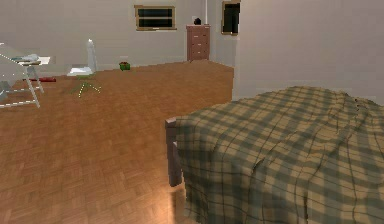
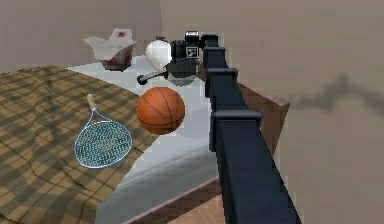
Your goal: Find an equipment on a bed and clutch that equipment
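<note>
1. In the forward view, a bed [image 1: 290, 150] under a plaid blanket is seen nearest, at the lower right, on a wooden floor [image 1: 90, 140].
2. Farther off, a white chair [image 1: 86, 62] is set at the left, with a white desk [image 1: 35, 62] at the left edge.
3. A small green thing [image 1: 124, 66] is seen on the floor by the far wall.
4. A dresser [image 1: 198, 42] is placed against that wall, and a window is seen up and to its left.
5. In the arm side view, the arm [image 2: 235, 130] is stretched from the bottom edge out over the bed.
6. A racket [image 2: 100, 140] is laid flat on the bed, its head on the blanket, its handle pointed away.
7. An orange ball [image 2: 160, 110] is rested just beside it, on the pale sheet.
8. Beyond them, the end effector [image 2: 150, 74] is seen at the arm's far end.
9. A white round thing [image 2: 157, 52] and an open box [image 2: 112, 48] are set on the bed at or behind the end effector, so it cannot be told whether anything is held.
</note>
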